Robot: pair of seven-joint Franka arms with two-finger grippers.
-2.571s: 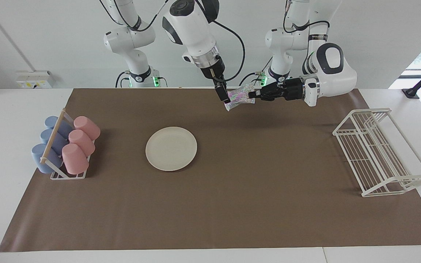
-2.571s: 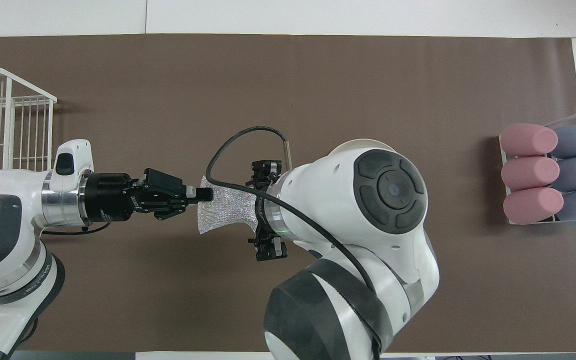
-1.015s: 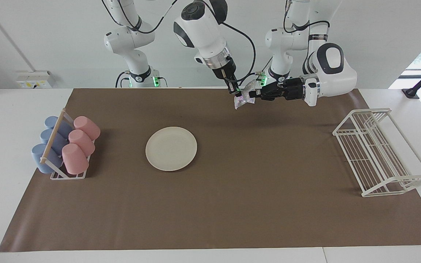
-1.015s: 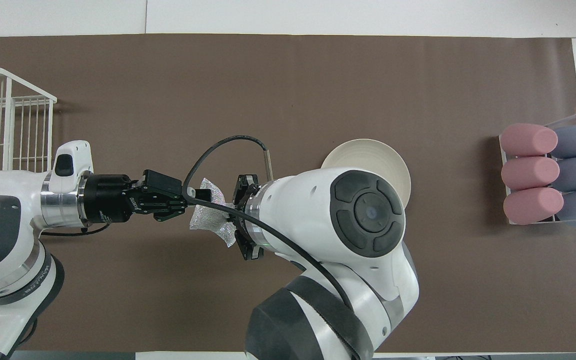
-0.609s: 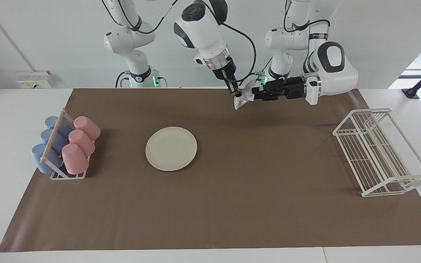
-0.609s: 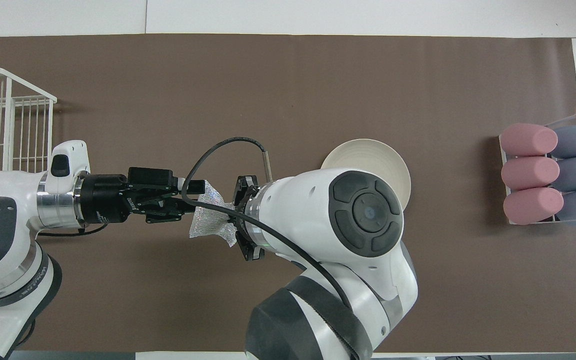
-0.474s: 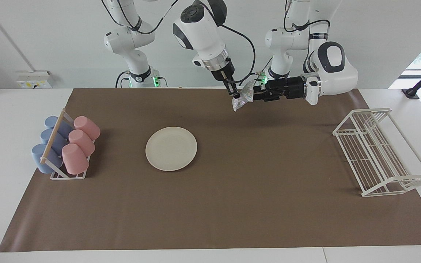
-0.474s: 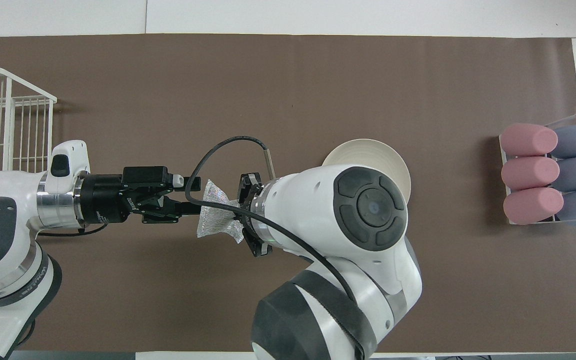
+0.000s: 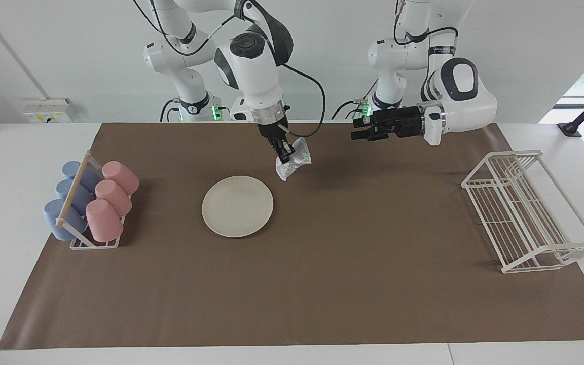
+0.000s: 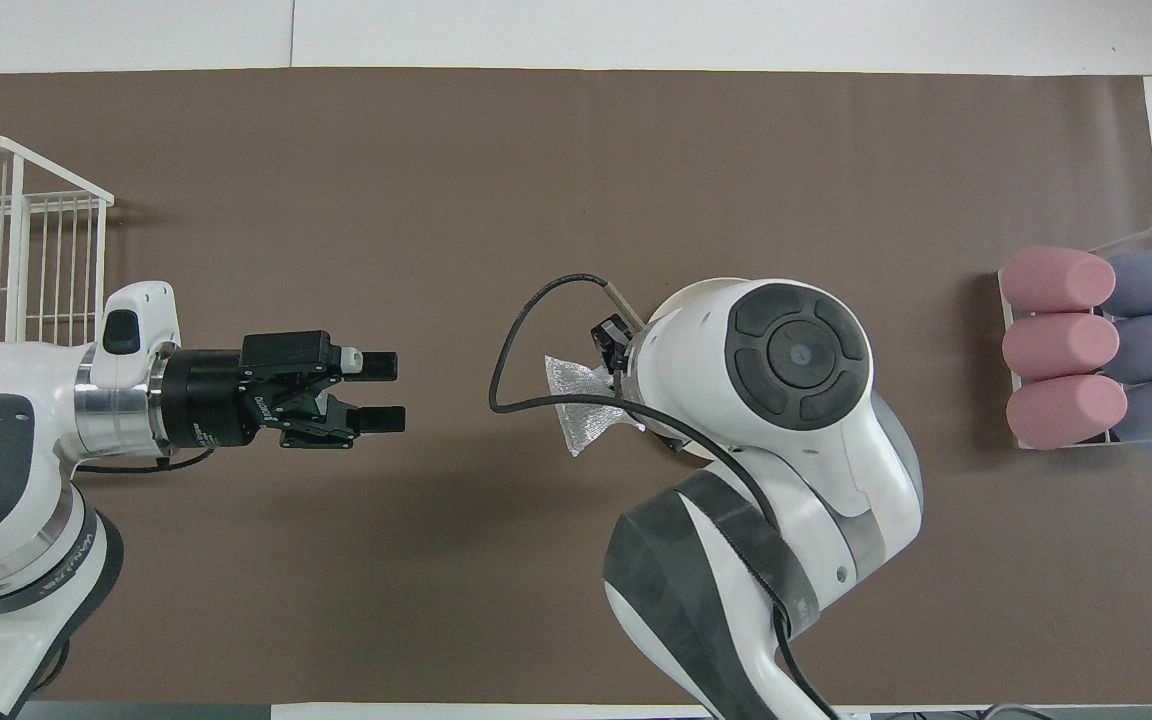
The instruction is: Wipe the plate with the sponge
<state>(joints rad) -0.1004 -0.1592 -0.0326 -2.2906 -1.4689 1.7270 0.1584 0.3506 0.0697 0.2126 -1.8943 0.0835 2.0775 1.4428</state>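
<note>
Upper center: the right gripper (image 9: 285, 154) is pinching the sponge (image 9: 294, 161) above the plate (image 9: 237, 206); the left gripper (image 9: 357, 130) is hovering, fingers spread.

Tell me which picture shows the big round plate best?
The facing view. There the whole plate lies bare on the brown mat, nothing in front of it. In the overhead view the right arm covers nearly all of it; only a thin bit of rim peeks out beside the arm.
</note>
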